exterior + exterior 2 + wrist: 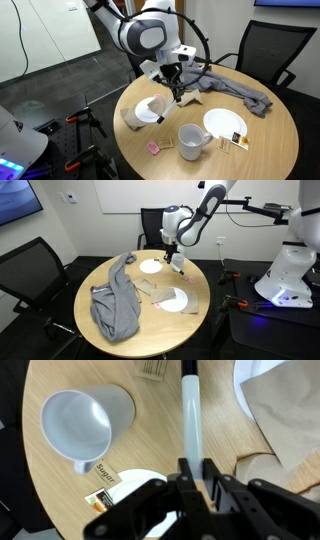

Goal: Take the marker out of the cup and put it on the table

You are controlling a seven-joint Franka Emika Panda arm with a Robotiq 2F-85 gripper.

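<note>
The marker (190, 410) is held out of the cup (85, 420), clamped between the fingers (212, 472) of the gripper (196, 466). The jaws are closed on its near end. The rest of the barrel projects straight out beyond the fingertips, with the dark end farthest from them. Such an end grasp is judged to suit a marker standing in a cup, where only the top stands free of the rim.

In the wrist view the cup is seen from above with its inside empty. It lies to one side of the marker and apart from it. In an exterior view the gripper (177, 88) hangs above the table (270, 130), behind the cup (192, 140) and higher than its rim. A white plate (224, 123) sits just beside the cup.

Bare wood beside the cup is seen under the marker, so that patch is judged a fit place for setting it down. The marker's far end does not touch the table.
</note>
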